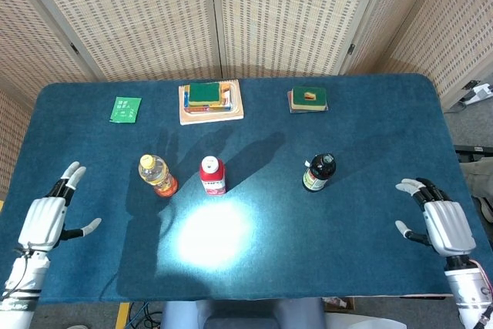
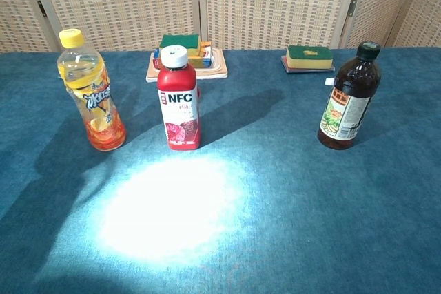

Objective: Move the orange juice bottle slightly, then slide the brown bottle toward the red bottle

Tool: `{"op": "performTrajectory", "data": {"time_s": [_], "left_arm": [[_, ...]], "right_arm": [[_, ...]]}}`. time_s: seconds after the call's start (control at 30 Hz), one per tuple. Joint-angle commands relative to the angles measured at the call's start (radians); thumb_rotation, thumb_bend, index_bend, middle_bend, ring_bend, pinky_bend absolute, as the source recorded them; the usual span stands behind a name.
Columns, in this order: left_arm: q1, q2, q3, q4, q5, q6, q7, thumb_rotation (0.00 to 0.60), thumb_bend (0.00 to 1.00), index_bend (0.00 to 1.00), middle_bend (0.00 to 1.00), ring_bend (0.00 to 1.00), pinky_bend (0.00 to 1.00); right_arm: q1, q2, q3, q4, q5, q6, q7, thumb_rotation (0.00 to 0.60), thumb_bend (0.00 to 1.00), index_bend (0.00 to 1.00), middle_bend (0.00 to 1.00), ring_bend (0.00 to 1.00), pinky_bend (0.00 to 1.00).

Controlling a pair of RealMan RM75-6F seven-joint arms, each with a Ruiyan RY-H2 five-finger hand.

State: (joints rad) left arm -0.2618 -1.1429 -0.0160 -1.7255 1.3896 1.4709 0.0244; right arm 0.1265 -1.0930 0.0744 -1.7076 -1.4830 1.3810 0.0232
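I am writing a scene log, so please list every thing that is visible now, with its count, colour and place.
orange bottle: 1, orange with yellow cap, table left, upright
red bottle: 1, red with white cap, beside the orange one
brown bottle: 1, dark brown, right of centre, standing apart
green card: 1, green, far left
book stack: 1, mixed colours, green sponge on top, far centre
small stack: 1, green top, far right
table: 1, blue cloth
left hand: 1, grey, near left edge, holds nothing
right hand: 1, grey, near right edge, holds nothing

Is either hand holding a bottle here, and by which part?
Nothing is held. The left hand and right hand are both open, apart from every bottle.
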Motion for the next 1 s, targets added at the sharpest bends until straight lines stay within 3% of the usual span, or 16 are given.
{"op": "performTrajectory", "data": {"time_s": [0.03, 0.2, 0.37, 0.67, 1.0], "left_arm": [[0.068, 0.012, 0.041, 0.053, 0.086, 0.091, -0.024, 0.600, 0.14, 0.00, 0.00, 0.13, 0.37], [0.093, 0.036, 0.064, 0.042, 0.124, 0.095, -0.023, 0.600, 0.14, 0.00, 0.01, 0.13, 0.37], [0.105, 0.062, 0.053, 0.010, 0.129, 0.096, -0.010, 0.600, 0.14, 0.06, 0.02, 0.13, 0.37], [0.123, 0.076, 0.043, -0.008, 0.122, 0.080, -0.037, 0.600, 0.14, 0.10, 0.02, 0.13, 0.37], [0.136, 0.096, 0.026, -0.016, 0.132, 0.078, -0.094, 0.600, 0.14, 0.14, 0.02, 0.13, 0.37]], "right_arm": [[0.027, -0.046, 0.024, 0.031, 0.022, -0.020, 0.014, 0.600, 0.21, 0.28, 0.22, 0.14, 0.29], [0.067, -0.071, 0.043, 0.025, 0.083, -0.106, 0.091, 0.600, 0.21, 0.28, 0.22, 0.14, 0.29], [0.105, -0.128, 0.071, 0.064, 0.113, -0.134, 0.102, 0.600, 0.21, 0.28, 0.21, 0.14, 0.29], [0.175, -0.214, 0.136, 0.162, 0.197, -0.203, 0.147, 0.600, 0.18, 0.28, 0.21, 0.14, 0.29], [0.255, -0.299, 0.147, 0.279, 0.202, -0.291, 0.198, 0.600, 0.11, 0.28, 0.18, 0.14, 0.29]]}}
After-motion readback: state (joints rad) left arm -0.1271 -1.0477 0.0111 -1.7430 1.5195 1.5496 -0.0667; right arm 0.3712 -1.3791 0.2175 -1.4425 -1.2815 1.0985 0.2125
